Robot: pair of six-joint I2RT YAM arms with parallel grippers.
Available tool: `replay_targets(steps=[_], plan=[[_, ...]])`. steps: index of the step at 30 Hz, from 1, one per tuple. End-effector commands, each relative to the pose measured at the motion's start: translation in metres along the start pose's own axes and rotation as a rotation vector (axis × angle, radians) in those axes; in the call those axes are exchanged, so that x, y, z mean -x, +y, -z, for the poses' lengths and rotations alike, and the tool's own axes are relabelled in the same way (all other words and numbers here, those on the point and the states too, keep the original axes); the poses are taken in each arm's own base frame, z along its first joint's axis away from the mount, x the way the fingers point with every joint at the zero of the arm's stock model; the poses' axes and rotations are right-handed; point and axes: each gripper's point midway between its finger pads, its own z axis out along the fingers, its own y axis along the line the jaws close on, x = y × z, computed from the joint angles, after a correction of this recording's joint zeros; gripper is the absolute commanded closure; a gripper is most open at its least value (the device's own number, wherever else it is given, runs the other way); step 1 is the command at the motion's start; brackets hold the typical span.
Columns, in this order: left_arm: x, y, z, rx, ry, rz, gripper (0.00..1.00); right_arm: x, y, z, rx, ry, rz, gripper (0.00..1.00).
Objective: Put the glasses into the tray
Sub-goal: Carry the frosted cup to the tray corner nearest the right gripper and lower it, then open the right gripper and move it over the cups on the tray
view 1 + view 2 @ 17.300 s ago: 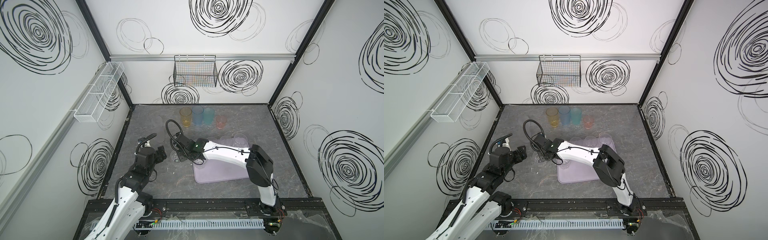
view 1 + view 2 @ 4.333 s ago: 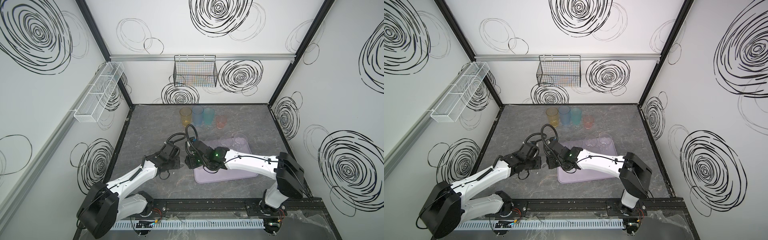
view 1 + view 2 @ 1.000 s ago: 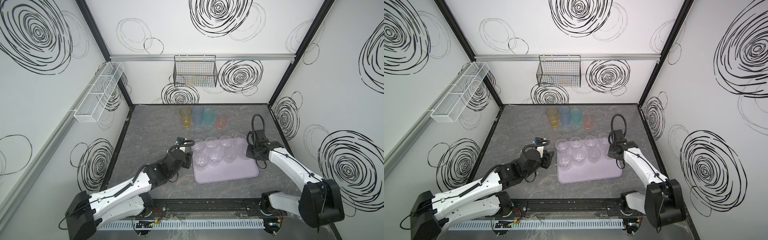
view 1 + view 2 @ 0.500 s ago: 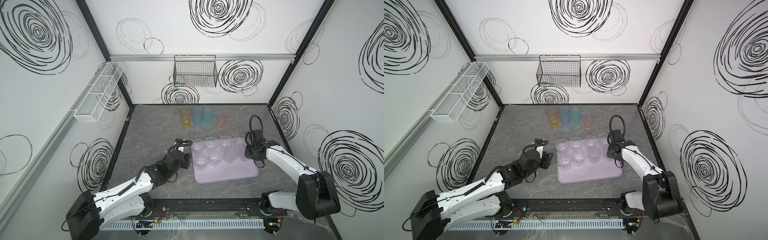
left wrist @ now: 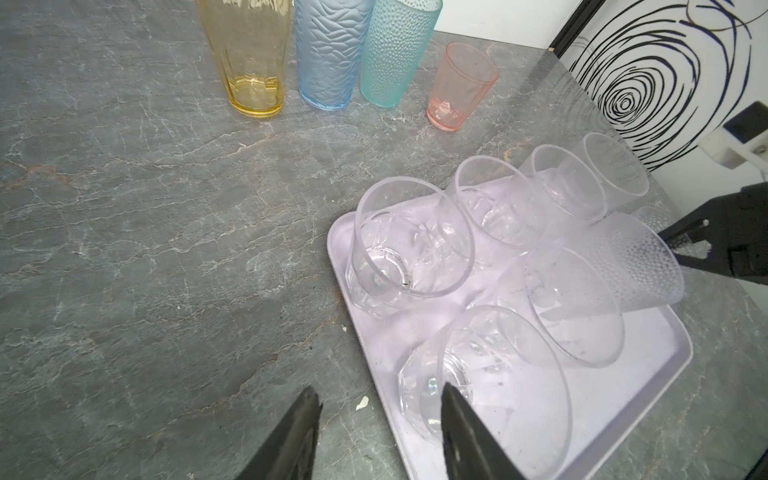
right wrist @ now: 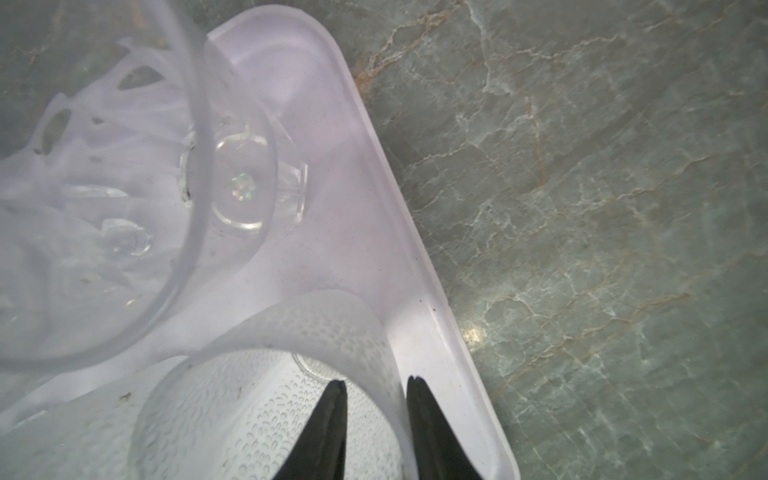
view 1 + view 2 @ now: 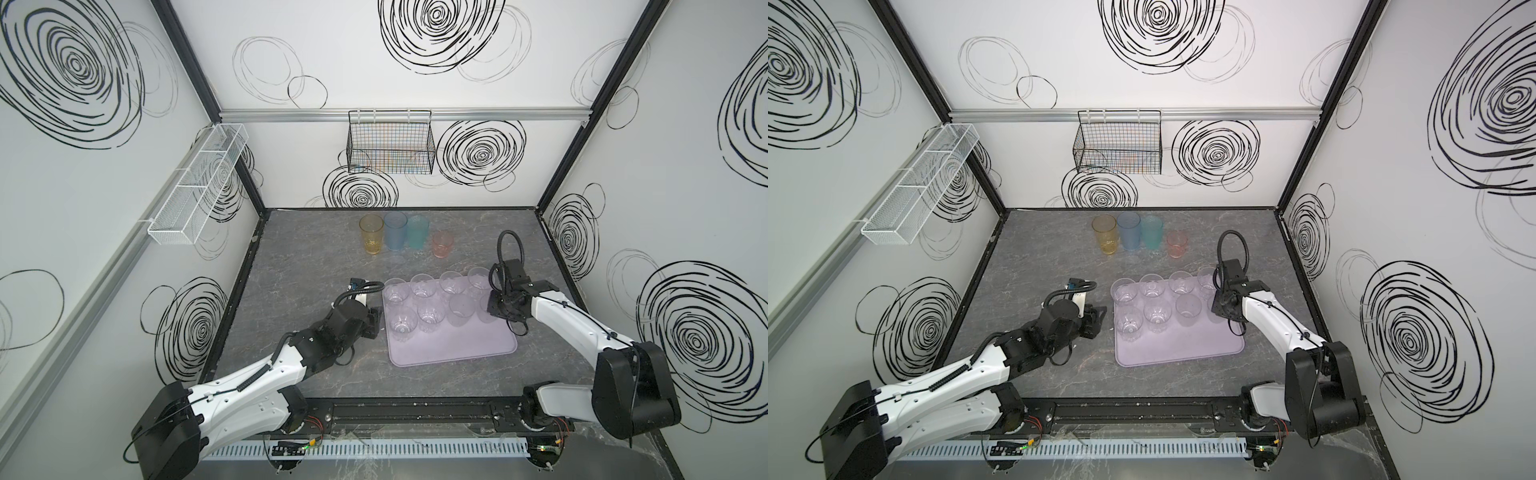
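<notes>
Step in hand: release of a frosted dimpled glass (image 6: pixel 249 415) at the tray's right edge, as I judge it.
Right gripper (image 6: pixel 374 382): jaws stand apart, one finger inside the glass and one outside its wall. No pinch on the wall shows, so you are not gripping it.
Left gripper (image 5: pixel 379 392): jaws apart and empty, low over the table (image 7: pixel 307 266) just beside the tray's left edge.
Tray (image 7: pixel 453 349): holds eight colourless glasses (image 7: pixel 422 286), upright in two rows of four across its far half. The near half is bare.
Outside the tray: amber glass (image 7: pixel 371 235), blue glass (image 7: pixel 395 232), teal glass (image 7: pixel 417 232) and the shorter pink glass (image 7: pixel 441 244), upright in a row near the back wall.
Progress: eight in, four to go.
Next move: lift your right gripper straight up so the inner finger clears the rim without tipping the glass into its neighbour. Then reach back for the tinted row.
Black wire basket (image 7: pixel 390 147) and white wire basket (image 7: pixel 199 183): hung on the walls, with no glass showing in either.
</notes>
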Motion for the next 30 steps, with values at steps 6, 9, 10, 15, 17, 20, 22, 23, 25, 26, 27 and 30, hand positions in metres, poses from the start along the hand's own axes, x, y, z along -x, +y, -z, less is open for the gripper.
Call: replay_targets(steps=[6,9,10,15,17,20,22,23,25,26,27,30], plan=[[0.011,0.008,0.004,0.007,-0.041,0.029,0.49,0.029,0.000,0.058,-0.030,-0.125,0.029,0.52],[0.017,0.015,0.005,0.017,-0.050,0.038,0.48,0.029,0.013,0.077,-0.041,-0.161,0.080,0.50],[0.019,0.018,0.005,0.022,-0.053,0.044,0.48,0.027,0.023,0.083,-0.025,-0.168,0.097,0.49],[0.024,0.044,0.008,0.047,-0.061,0.111,0.48,-0.024,0.126,0.118,0.251,-0.144,0.298,0.49],[0.025,0.055,0.009,0.070,-0.068,0.143,0.48,-0.054,0.157,0.125,0.343,-0.090,0.349,0.50],[0.025,0.065,0.009,0.106,-0.071,0.158,0.48,-0.098,0.190,0.129,0.424,-0.030,0.422,0.50],[0.025,0.068,0.008,0.114,-0.072,0.167,0.48,-0.118,0.201,0.126,0.435,0.002,0.451,0.51],[0.026,0.069,0.008,0.111,-0.075,0.171,0.48,-0.127,0.206,0.124,0.443,0.020,0.464,0.51],[0.026,0.070,0.008,0.113,-0.076,0.174,0.48,-0.143,0.215,0.120,0.460,0.046,0.490,0.51],[0.027,0.071,0.008,0.115,-0.079,0.177,0.48,-0.149,0.217,0.117,0.460,0.059,0.496,0.52],[0.027,0.071,0.008,0.117,-0.080,0.177,0.48,-0.154,0.219,0.114,0.461,0.071,0.500,0.52],[0.028,0.072,0.008,0.116,-0.086,0.182,0.48,-0.161,0.223,0.105,0.462,0.088,0.509,0.53]])
